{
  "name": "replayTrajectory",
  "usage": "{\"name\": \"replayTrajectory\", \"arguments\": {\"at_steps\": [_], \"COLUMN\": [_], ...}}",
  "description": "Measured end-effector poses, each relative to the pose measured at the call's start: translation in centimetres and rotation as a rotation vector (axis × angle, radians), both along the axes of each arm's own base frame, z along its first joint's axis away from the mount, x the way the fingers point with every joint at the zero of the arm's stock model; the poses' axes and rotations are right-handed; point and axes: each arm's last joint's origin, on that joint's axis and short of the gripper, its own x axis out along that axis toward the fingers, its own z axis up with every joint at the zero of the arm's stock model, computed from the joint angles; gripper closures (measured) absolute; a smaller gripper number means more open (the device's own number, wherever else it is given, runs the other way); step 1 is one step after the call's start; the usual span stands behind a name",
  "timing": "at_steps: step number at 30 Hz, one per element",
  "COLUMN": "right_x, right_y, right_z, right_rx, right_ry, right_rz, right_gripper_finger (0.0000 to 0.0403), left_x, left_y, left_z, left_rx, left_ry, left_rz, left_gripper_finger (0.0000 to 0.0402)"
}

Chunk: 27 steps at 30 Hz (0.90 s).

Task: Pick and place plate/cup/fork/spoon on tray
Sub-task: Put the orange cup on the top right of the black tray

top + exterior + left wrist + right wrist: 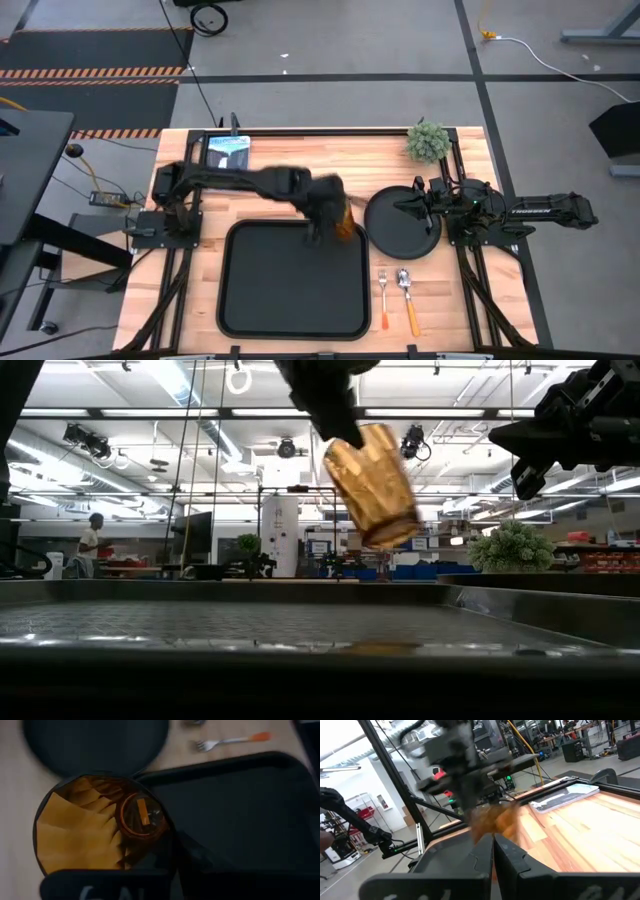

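Start at the left: the tray (290, 280) lies flat on the table in front of the left arm, with nothing yet set on it. It is rigid and broad, and needs no handling.

The left gripper (335, 218) hangs over the tray's far right corner, closed on the cup (372, 485). The low view shows the cup clear of the tray floor and tilted, its mouth uppermost toward the gripper. The left wrist view looks straight down into the cup (100, 825), whose ribbed wall is thin and translucent. Treat it as light, smooth and likely slippery; grip at the rim with moderate force, and level it before release or it may tip.

Just right of the tray's far corner sits the plate (400, 222), on the bare table. It is stiff and flat, with a raised rim: take it at the rim edge, since the flat centre offers no purchase.

The right gripper (418, 207) waits over the plate; its fingers (512, 855) appear pressed together and hold nothing.

Near the front edge lie the fork (383, 296) and the spoon (408, 297), side by side, apart. Both are thin and low; pinch each across its orange handle.
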Motion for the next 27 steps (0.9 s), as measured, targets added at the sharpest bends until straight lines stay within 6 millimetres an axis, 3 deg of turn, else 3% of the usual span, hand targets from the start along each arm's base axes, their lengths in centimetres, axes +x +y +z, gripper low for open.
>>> {"name": "replayTrajectory", "arguments": {"at_steps": [6,10,19,27], "right_x": [0.0,0.0,0.0,0.0], "right_y": [0.0,0.0,0.0,0.0], "right_z": [0.0,0.0,0.0,0.0], "right_rx": [0.000,0.000,0.000,0.000], "right_ry": [0.000,0.000,-0.001,-0.001], "right_rz": [0.000,0.000,0.000,0.000], "right_gripper_finger": [0.0383,0.0383,0.0383,0.0383], "left_x": [1.5,3.0,5.7,5.9], "left_y": [-4.6,-6.2,-6.7,-6.8], "left_z": [-2.6,-3.8,-3.8,-4.2], "left_rx": [0.053,0.119,0.269,0.284], "left_ry": [0.010,0.076,0.203,0.215], "left_rz": [-0.070,-0.082,-0.115,-0.145], "left_gripper_finger": [0.0385,0.0385,0.0385,0.0376]}}
